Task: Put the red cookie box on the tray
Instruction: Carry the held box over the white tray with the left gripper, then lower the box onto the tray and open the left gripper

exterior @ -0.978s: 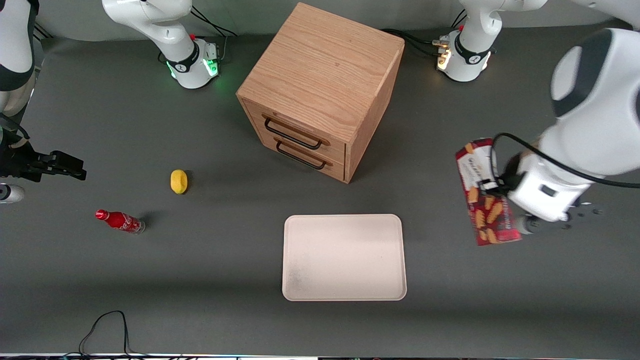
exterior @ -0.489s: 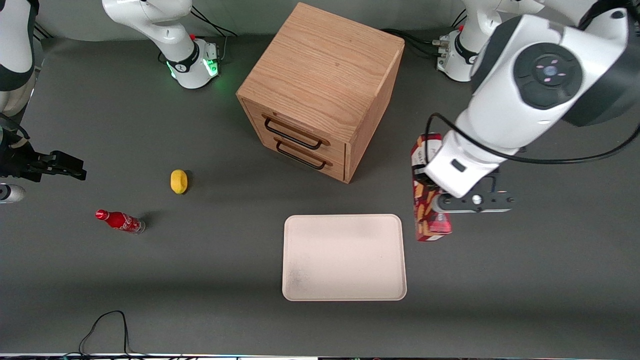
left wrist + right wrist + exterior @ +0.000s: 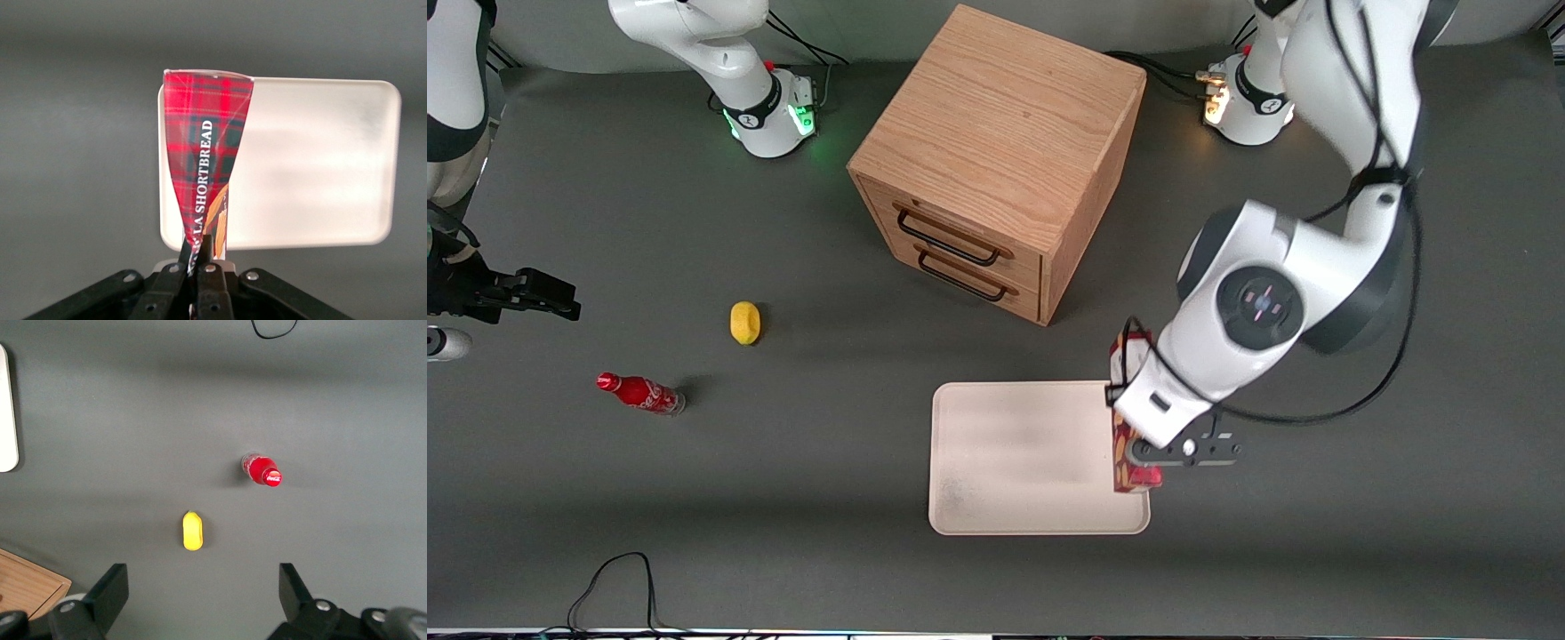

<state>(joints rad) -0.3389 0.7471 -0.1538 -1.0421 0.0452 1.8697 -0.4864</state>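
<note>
The red cookie box [image 3: 1127, 462] hangs upright in my left gripper [image 3: 1138, 453], which is shut on its upper end. It hovers over the edge of the cream-white tray [image 3: 1023, 462] that lies toward the working arm's end of the table. In the left wrist view the tartan box [image 3: 203, 160] reaches from the shut gripper [image 3: 202, 257] down toward the tray [image 3: 313, 160], its lower end over the tray's rim. The arm's wrist hides most of the box in the front view.
A wooden two-drawer cabinet [image 3: 996, 160] stands farther from the front camera than the tray. A yellow lemon-like object [image 3: 744, 322] and a small red soda bottle [image 3: 640, 393] lie toward the parked arm's end of the table.
My left gripper has carried the box from the working arm's end of the table toward the tray and nearer the front camera, reaching the tray's edge.
</note>
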